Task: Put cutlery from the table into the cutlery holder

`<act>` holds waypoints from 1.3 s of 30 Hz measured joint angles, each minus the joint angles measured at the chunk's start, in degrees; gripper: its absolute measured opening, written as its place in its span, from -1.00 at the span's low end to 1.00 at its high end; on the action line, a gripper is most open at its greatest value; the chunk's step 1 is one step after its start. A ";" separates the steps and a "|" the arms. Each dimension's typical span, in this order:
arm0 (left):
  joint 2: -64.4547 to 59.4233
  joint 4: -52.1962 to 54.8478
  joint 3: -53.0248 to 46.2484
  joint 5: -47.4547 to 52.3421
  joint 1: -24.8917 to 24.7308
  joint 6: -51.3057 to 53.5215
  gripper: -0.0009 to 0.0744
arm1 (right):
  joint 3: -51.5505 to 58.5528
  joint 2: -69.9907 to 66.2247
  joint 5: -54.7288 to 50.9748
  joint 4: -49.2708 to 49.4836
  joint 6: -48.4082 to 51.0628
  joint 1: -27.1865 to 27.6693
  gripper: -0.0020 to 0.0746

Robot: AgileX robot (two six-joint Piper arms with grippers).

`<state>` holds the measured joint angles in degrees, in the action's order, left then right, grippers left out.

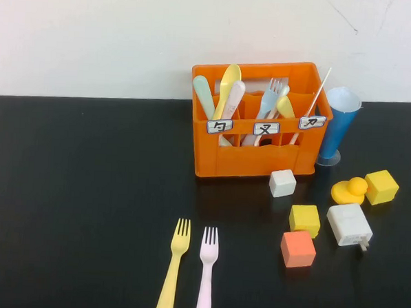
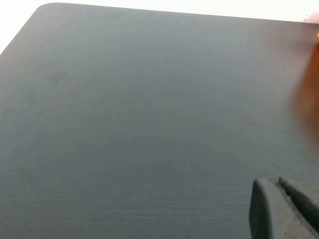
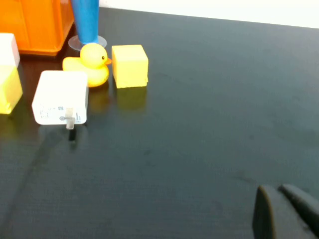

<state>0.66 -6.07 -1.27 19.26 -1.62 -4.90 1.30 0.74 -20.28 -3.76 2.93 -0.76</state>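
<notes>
A yellow fork point(image 1: 174, 266) and a pale pink fork point(image 1: 206, 271) lie side by side on the black table point(image 1: 86, 189) near its front edge, tines pointing away from me. The orange cutlery holder point(image 1: 260, 157) stands behind them by the wall, with three white labels on its front; its corner also shows in the right wrist view point(image 3: 35, 25). Neither arm shows in the high view. My left gripper point(image 2: 279, 186) hovers shut and empty over bare table. My right gripper point(image 3: 279, 191) is shut and empty over the table's right side, away from the forks.
The holder contains spoons and a pale blue fork point(image 1: 269, 99). A blue cone cup point(image 1: 338, 126) stands to its right. A white cube point(image 1: 282, 183), two yellow cubes point(image 1: 305, 219) point(image 1: 381, 187), an orange cube point(image 1: 298, 248), a white charger point(image 1: 348, 225) and a yellow duck point(image 1: 349, 190) lie right of the forks.
</notes>
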 joint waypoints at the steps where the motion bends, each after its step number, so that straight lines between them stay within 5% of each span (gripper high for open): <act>1: 0.00 0.00 0.00 0.00 0.00 0.00 -0.98 | 0.00 0.00 0.00 0.00 0.00 0.00 -0.92; 34: 0.00 0.41 0.00 0.00 0.00 -0.02 -0.98 | 0.00 0.00 0.00 0.00 0.00 0.00 -0.92; 39: 0.00 -16.47 -0.34 -4.02 0.00 -4.78 -0.98 | 0.00 0.00 0.00 0.00 0.00 0.00 -0.92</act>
<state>0.66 -22.54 -1.61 15.23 -1.62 -9.68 1.30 0.74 -20.28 -3.76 2.93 -0.76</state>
